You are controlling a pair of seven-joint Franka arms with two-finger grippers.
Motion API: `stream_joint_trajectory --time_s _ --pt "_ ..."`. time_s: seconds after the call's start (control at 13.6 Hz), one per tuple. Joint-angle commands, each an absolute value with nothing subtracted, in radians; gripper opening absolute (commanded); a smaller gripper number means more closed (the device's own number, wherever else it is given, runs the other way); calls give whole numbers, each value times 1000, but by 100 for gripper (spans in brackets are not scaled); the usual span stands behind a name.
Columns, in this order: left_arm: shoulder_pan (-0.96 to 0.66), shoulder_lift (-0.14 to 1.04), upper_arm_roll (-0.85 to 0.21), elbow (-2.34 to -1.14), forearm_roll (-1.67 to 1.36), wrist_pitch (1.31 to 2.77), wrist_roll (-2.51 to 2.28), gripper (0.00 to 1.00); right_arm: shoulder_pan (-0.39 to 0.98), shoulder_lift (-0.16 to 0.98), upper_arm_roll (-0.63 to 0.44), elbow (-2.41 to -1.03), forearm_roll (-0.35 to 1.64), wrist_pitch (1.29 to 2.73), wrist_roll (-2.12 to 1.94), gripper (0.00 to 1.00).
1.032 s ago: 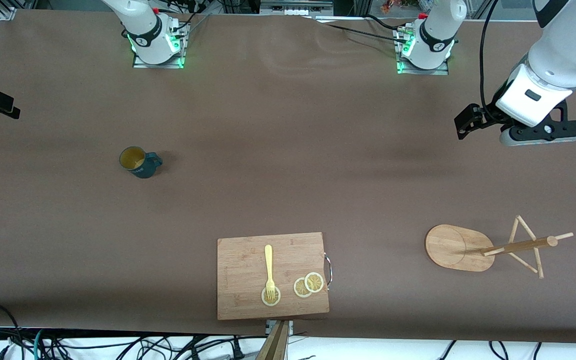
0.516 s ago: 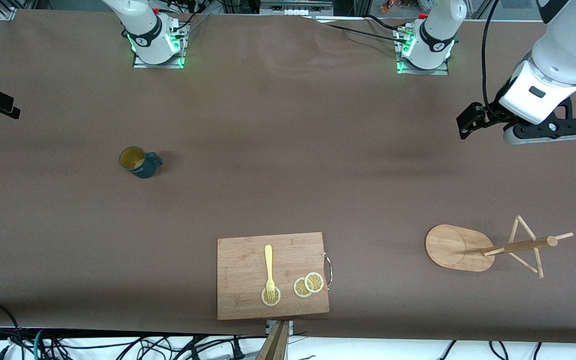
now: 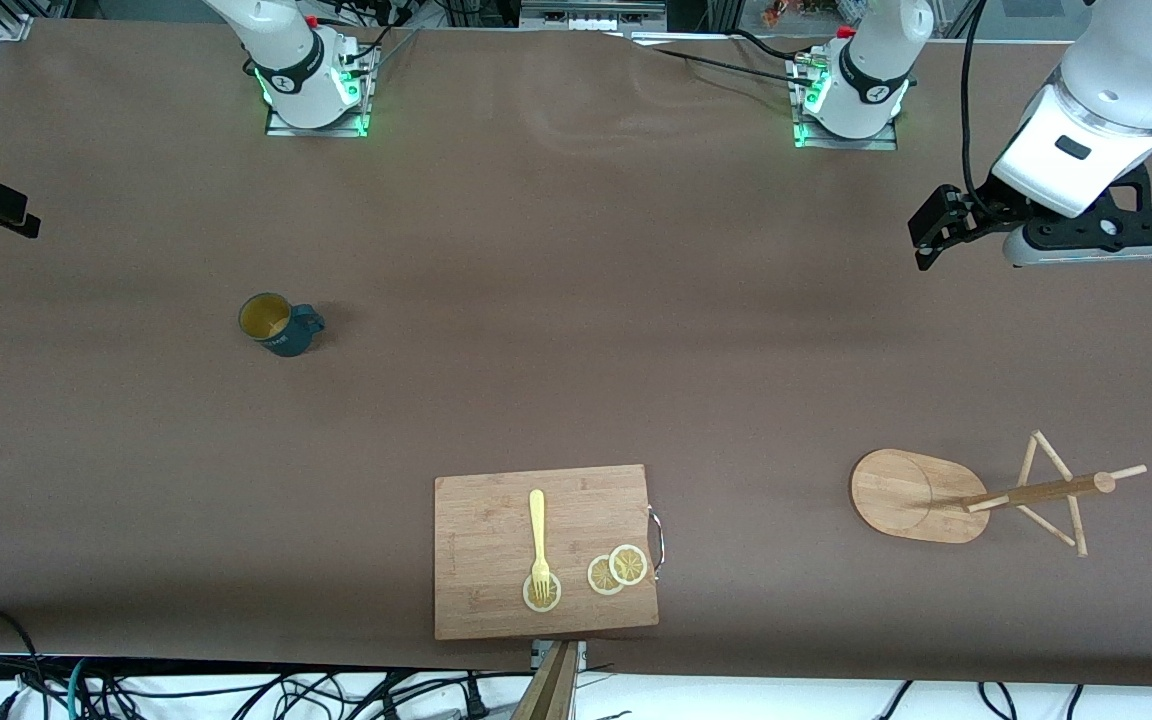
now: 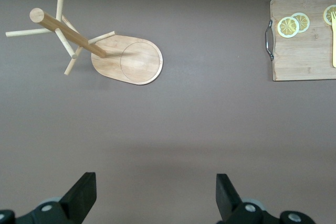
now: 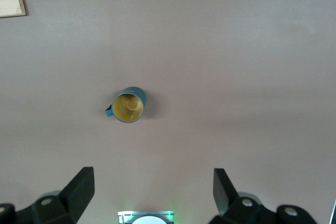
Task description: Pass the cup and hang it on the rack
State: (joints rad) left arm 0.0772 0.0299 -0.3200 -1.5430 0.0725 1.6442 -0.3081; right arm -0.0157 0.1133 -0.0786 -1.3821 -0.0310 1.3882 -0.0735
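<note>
Lifting our left gripper (image 4: 152, 203), fingers spread, above bare table, we left the cup (image 3: 279, 323) untouched under our spread right gripper (image 5: 149, 195); the rack (image 3: 921, 496) stood empty

landmark: rectangular wooden cutting board (image 3: 544, 551) at the table's front-camera edge | yellow plastic fork (image 3: 538, 540) and round lemon slices (image 3: 617, 570) on it | small teal ribbed cup (image 3: 279, 323) farther from the camera than the board, toward the right arm's end | light bamboo rack (image 3: 976, 495) beside the board, toward the left arm's end
</note>
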Motion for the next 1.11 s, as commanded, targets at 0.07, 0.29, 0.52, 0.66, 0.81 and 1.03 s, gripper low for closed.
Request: stream_joint_trajectory --time_s 0.07,0.29,0.52,0.66,0.81,1.03 --pt "104 34 -318 -1525 95 1626 -299 100 -20 107 -71 -1384 -34 1381 -64 100" --pt "169 32 -318 -1528 86 1625 -296 100 -20 109 -71 -1384 -32 1381 -66 100" --pt "204 29 -318 -1529 86 1589 -298 100 -20 110 -71 -1385 -31 1382 -64 100" --pt "209 9 -319 -1535 83 1556 -299 100 -18 115 -71 -1387 -31 1384 -63 100" --pt "209 -20 -321 -1571 81 1549 -299 100 -20 153 -71 -1391 -35 1381 -63 100" --pt "230 -35 -321 -1605 74 1557 -299 100 -23 195 -74 -1393 -43 1379 -66 100"
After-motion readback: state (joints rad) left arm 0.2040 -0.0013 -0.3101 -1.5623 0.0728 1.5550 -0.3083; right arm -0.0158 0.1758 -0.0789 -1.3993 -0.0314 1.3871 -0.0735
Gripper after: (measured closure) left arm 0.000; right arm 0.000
